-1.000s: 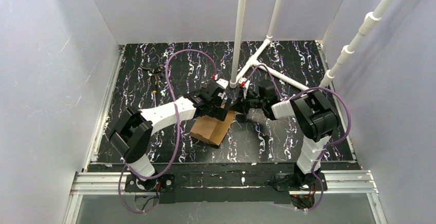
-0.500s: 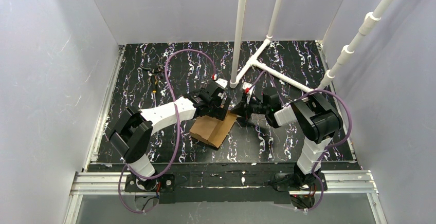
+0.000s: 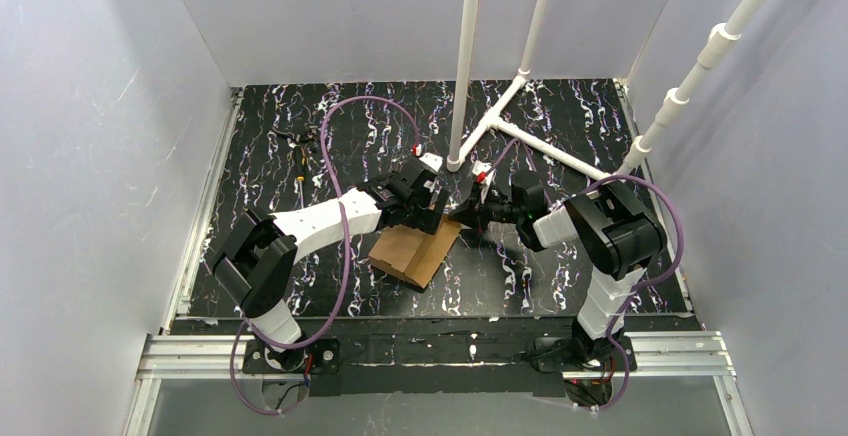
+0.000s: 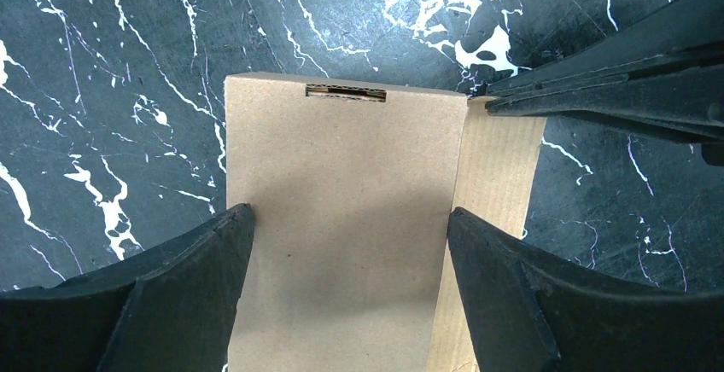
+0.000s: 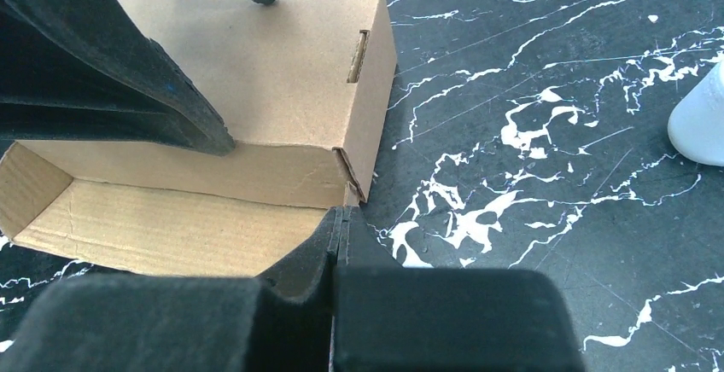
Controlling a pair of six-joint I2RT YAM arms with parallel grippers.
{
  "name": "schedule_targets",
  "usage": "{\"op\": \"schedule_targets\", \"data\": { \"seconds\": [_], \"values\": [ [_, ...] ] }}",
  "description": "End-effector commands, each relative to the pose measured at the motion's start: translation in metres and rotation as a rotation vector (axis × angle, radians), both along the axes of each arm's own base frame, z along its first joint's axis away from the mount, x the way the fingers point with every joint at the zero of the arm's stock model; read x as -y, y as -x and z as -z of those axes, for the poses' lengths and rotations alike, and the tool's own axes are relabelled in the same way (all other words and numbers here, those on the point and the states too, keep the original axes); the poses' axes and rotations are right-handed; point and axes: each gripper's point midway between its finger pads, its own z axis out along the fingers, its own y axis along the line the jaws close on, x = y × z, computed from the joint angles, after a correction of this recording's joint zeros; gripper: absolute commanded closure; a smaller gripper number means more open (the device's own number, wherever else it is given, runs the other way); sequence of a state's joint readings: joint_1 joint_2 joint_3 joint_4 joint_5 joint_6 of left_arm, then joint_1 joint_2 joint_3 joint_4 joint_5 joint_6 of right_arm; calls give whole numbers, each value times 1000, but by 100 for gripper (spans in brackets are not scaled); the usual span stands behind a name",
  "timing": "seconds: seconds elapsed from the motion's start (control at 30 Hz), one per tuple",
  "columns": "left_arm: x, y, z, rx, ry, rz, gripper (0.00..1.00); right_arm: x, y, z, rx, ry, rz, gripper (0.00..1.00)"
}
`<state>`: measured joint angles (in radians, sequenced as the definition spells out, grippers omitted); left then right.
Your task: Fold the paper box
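The paper box (image 3: 413, 249) is a brown, partly folded rectangular box lying at the middle of the black marbled table. Its top panel (image 4: 341, 210) has a slot (image 4: 346, 92) near the far end, and a ribbed side flap (image 5: 171, 227) lies open flat on the table. My left gripper (image 4: 350, 217) is open, with one fingertip (image 4: 239, 218) at each long edge of the top panel. My right gripper (image 5: 341, 214) is shut and empty, its tip touching the box's corner beside the open flap. It also shows in the left wrist view (image 4: 598, 86).
A white pipe frame (image 3: 465, 66) stands just behind the grippers, with its foot (image 5: 700, 124) close to my right gripper. Small dark bits (image 3: 300, 138) lie at the far left. Grey walls close in the table on three sides.
My right gripper has moved a little toward the front and nearer to the box's corner. The left gripper and the box have stayed put.
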<state>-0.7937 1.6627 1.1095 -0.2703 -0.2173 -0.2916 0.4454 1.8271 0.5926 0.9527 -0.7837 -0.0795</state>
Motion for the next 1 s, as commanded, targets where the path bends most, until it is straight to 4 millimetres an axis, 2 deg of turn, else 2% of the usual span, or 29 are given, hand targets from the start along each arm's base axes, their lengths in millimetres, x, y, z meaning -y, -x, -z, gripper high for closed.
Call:
{"op": "schedule_targets", "data": {
  "seconds": [0.0,0.23,0.57,0.97],
  "values": [
    [-14,10,18,-75,-53,-17,20,-9,4,-17,66,-15,-41,99],
    [-8,14,21,-99,-38,10,21,-14,5,-14,74,12,-52,99],
    [-2,17,24,-122,-19,45,21,-18,2,-23,117,37,-73,99],
    [12,25,26,-167,35,108,21,-23,-5,-24,72,100,-89,99]
  ]
}}
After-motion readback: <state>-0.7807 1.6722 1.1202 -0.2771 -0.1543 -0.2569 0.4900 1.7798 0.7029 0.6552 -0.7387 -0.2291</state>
